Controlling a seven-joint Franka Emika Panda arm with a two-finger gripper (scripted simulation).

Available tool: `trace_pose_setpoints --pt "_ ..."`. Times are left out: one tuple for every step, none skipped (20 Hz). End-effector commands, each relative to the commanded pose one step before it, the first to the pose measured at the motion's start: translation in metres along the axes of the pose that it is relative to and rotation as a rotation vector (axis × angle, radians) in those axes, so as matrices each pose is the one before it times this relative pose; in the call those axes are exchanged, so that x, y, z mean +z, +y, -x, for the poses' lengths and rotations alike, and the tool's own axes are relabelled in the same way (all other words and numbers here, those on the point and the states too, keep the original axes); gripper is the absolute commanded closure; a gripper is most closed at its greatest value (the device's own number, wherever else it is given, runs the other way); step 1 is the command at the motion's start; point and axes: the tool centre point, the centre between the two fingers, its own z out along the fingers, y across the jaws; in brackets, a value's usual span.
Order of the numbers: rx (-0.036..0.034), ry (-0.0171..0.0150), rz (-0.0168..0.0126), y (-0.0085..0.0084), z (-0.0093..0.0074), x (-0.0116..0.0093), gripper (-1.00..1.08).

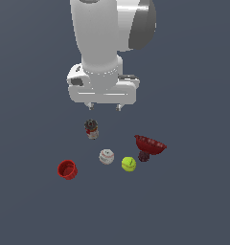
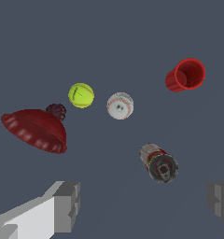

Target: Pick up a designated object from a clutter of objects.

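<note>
Arm poised high over six scattered items, jaws spread wide and empty.

Gripper (image 1: pixel 105 106) hangs above the items, likely lining up a descent; on the desk (image 1: pixel 193 201): one bowl (image 1: pixel 150 144), one cup (image 1: pixel 67 169), one baseball (image 1: pixel 106 156), one tennis ball (image 1: pixel 129 164), one can, one small dark fruit.

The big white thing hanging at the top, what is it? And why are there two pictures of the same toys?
That white thing is a robot arm drawn in a computer game world. Its gripper is like two fingers, open now and holding nothing. One picture looks from outside; the other comes from a camera on the arm's wrist, looking down past the fingers. Below are a tin can, a red cup, a white baseball, a yellow-green tennis ball, a dark red bowl and a small dark fruit. The robot should pick up one chosen object.
</note>
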Motion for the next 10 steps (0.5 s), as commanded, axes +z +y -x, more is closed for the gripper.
trace_pose_setpoints --pt "0.0 0.0 0.0 0.00001 0.0 0.0 -0.92" --pt "-0.00153 0.00019 0.0001 -0.00045 0.00003 -0.00019 -0.92" --pt "-0.00428 0.00051 0.00024 -0.0012 0.00009 -0.00055 -0.92" --pt "-0.00705 0.00085 0.0004 -0.002 0.00014 -0.0009 -0.92" --pt "-0.0098 0.00118 0.00055 -0.00279 0.00019 -0.00125 -0.92" --pt "-0.01242 0.00149 0.00071 -0.00352 0.00023 -0.00159 -0.92" --pt "-0.01383 0.00166 0.0008 -0.00393 0.00024 -0.00177 -0.92" --pt "-0.01125 0.00135 0.00066 -0.00319 0.00017 -0.00144 -0.92" --pt "-0.0083 0.00099 0.00049 -0.00236 0.00011 -0.00107 -0.92" --pt "-0.00539 0.00064 0.00032 -0.00154 0.00007 -0.0007 -0.92"
